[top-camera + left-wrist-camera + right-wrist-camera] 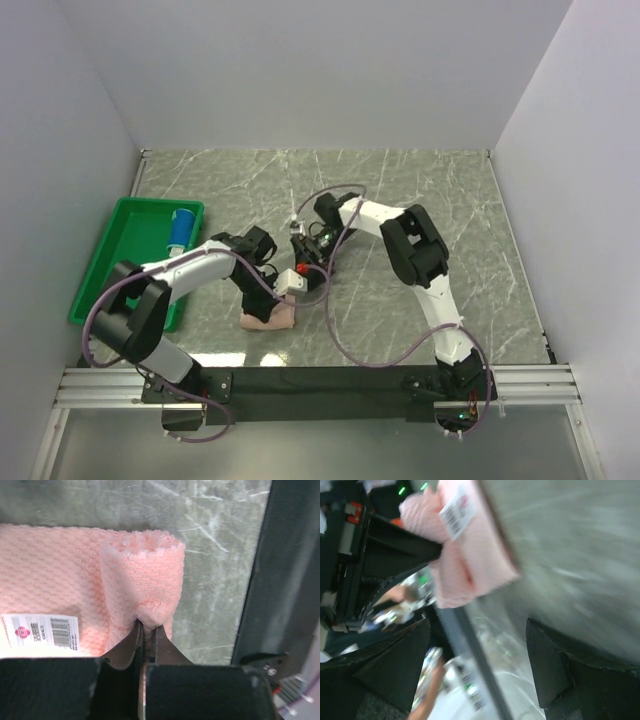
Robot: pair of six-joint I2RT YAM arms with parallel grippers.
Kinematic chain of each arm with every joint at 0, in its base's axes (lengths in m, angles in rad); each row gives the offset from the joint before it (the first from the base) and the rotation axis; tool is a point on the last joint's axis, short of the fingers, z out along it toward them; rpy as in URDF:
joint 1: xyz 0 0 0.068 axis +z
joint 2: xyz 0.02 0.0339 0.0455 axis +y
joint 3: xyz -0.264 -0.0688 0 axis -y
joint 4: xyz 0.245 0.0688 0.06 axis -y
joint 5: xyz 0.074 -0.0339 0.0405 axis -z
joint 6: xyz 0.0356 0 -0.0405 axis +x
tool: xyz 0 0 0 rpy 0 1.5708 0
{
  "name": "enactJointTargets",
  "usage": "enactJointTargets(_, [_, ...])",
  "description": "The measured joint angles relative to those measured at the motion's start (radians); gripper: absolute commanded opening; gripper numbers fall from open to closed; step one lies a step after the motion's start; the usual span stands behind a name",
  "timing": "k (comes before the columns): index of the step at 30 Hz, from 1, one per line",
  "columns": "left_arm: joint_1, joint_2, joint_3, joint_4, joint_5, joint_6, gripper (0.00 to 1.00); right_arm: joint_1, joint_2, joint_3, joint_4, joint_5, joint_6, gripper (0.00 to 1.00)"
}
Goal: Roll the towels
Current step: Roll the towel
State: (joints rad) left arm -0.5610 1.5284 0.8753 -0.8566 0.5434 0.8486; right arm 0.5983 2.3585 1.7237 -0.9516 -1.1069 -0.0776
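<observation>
Left hand (148,631) pinches the rolled pink towel (145,575); right hand (476,666) hangs spread apart.

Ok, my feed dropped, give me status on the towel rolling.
Left gripper shut on pink towel, part-rolled. Right gripper open, empty. Blue towel in green tray. Nothing in the way.

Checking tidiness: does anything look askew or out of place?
Only the pink towel: its rolled end stands bunched up, pinched by the left gripper, the rest flat. The blue towel sits in the tray.
</observation>
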Motion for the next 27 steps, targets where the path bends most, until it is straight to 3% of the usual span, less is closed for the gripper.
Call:
enactJointTargets(6, [0.049,0.145,0.097,-0.127,0.091,0.037,0.01,-0.193,-0.179,-0.125,0.132,0.138,0.003,0.74])
enactJointTargets(7, [0.065,0.174,0.114,-0.148,0.111,0.043,0.01,-0.230,-0.223,-0.159,0.154,0.153,0.006,0.69])
enactJointTargets(10, [0.125,0.275,0.173,-0.222,0.185,0.058,0.01,-0.379,-0.433,-0.322,0.258,0.224,0.017,0.54])
enactJointTargets(14, [0.194,0.419,0.264,-0.333,0.259,0.076,0.01,-0.460,-0.710,-0.501,0.365,0.310,0.017,0.46])
enactJointTargets(18, [0.238,0.547,0.360,-0.439,0.299,0.082,0.02,-0.393,-0.959,-0.659,0.441,0.388,-0.006,0.51])
enactJointTargets(21, [0.248,0.609,0.415,-0.494,0.303,0.082,0.03,-0.259,-1.070,-0.727,0.459,0.462,-0.061,0.67])
enactJointTargets(27, [0.249,0.679,0.480,-0.562,0.294,0.082,0.06,0.074,-1.027,-0.745,0.530,0.620,-0.206,0.73])
